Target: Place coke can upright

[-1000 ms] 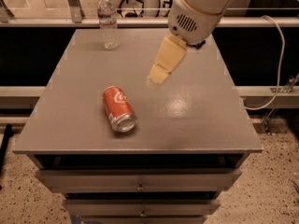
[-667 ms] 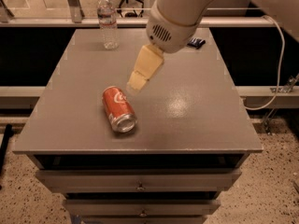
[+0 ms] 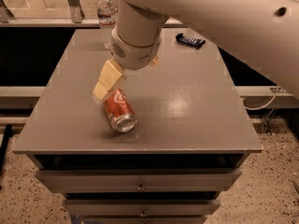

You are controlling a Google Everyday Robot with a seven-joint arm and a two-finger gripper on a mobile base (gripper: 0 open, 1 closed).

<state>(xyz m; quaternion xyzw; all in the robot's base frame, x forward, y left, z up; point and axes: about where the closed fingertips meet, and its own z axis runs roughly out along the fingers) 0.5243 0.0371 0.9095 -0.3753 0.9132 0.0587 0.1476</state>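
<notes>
From the one camera view, a wide grey table top (image 3: 187,106) sits over a stack of grey drawers (image 3: 140,178); the lowest drawer is cut off by the bottom edge. On the table, left of centre and towards the front, the small red-orange aluminium coke can (image 3: 119,110) with white script lies on its side. Its silver end faces the front edge and a little to the right. The can's far end is partly covered.

What covers it is the cream-coloured gripper (image 3: 105,83), slanting down and to the left from a round, vented wrist housing (image 3: 135,36). Its tip is just beside the can's far left shoulder; whether it touches the can I cannot tell. The housing hides most of the gripper: only one cream piece shows in full, with a sliver of the same colour at the housing's right side, but it is spread wide open.

The thick pale arm (image 3: 219,17) fills the upper right and runs out of the picture. A clear plastic water bottle (image 3: 106,17) stands upright near the back left edge, well apart from the can. A small dark flat object (image 3: 190,40) lies at the back right, too indistinct to name.
</notes>
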